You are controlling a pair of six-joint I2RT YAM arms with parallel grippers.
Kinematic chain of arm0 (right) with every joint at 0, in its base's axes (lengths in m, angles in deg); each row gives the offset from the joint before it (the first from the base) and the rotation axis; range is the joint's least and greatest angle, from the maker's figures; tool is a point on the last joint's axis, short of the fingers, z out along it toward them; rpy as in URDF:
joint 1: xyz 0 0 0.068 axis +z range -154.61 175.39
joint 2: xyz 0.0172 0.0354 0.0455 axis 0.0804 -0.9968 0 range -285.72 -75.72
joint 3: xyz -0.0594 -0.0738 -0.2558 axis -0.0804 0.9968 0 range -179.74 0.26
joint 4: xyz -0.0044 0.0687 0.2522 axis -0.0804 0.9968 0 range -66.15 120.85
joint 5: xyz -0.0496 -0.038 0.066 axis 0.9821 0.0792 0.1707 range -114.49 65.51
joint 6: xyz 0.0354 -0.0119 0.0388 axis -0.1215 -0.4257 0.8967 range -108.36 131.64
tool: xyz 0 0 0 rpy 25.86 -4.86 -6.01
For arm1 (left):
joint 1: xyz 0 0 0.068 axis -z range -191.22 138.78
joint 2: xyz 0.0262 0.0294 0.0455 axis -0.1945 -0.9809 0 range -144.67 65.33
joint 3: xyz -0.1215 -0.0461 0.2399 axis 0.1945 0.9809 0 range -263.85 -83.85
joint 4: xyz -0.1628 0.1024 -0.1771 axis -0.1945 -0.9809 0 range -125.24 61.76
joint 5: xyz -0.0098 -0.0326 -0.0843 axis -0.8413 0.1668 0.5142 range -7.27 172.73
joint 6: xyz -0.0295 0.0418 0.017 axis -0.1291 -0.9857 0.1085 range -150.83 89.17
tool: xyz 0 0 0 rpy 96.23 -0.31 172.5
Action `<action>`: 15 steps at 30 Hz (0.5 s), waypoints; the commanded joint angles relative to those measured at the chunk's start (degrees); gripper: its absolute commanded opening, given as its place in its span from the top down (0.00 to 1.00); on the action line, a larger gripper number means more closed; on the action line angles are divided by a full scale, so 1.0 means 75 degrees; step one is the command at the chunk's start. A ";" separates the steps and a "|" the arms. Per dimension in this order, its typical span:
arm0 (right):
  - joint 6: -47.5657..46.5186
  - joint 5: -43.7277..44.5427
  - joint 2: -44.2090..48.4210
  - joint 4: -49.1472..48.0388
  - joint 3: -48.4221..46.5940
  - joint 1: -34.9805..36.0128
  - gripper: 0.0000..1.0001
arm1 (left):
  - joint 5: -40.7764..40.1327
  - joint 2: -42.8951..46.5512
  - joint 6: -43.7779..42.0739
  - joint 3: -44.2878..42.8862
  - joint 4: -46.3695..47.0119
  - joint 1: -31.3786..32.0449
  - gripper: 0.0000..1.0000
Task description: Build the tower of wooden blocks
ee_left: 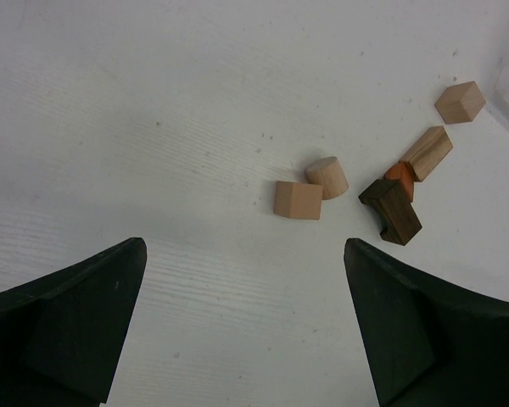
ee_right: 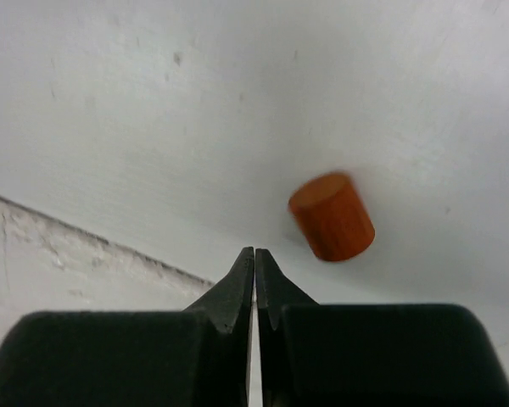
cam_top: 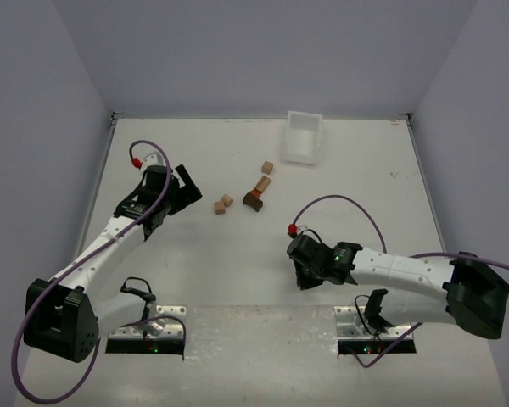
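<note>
Several small wooden blocks lie loose on the white table. In the left wrist view I see a tan cube (ee_left: 298,201), a tan cylinder (ee_left: 327,176), a dark brown block (ee_left: 391,210), an orange piece (ee_left: 400,178) behind it, a tan bar (ee_left: 427,153) and another tan cube (ee_left: 460,102). My left gripper (ee_left: 243,250) is open and empty, short of them. From above, the blocks (cam_top: 253,200) are right of the left gripper (cam_top: 187,191). My right gripper (ee_right: 254,252) is shut on nothing. An orange-brown cylinder (ee_right: 332,216), slightly blurred, lies just past its tips to the right. From above, the right gripper (cam_top: 304,281) hides it.
A white plastic tray (cam_top: 304,137) stands at the back of the table, right of centre. The rough strip at the table's near edge (ee_right: 34,246) shows just left of the right fingers. Grey walls close in the back and both sides.
</note>
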 commanded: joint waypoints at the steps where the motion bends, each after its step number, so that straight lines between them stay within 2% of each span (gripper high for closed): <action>1: -0.1479 -0.0174 -0.0335 -0.1619 -0.0790 -0.1440 0.99 | -0.0007 0.0115 -0.0026 0.0065 0.0342 0.0061 0.00; 5: -0.2138 -0.0144 -0.1348 -0.1762 -0.1758 -0.1816 0.96 | 0.0032 0.0064 -0.0052 0.0088 0.0357 0.0061 0.00; 9: -0.2176 -0.0352 -0.1498 -0.1705 -0.1617 -0.1842 0.85 | 0.0087 -0.0014 -0.0060 0.0159 0.0482 0.0061 0.00; 13: -0.2078 -0.0069 -0.0644 -0.1246 -0.1142 -0.1831 0.55 | 0.0194 -0.0145 -0.0084 0.0112 0.0520 0.0061 0.00; 15: -0.1938 0.0082 -0.0218 -0.0840 -0.0940 -0.1842 0.36 | 0.0252 -0.0179 -0.0107 0.0135 0.0578 0.0061 0.00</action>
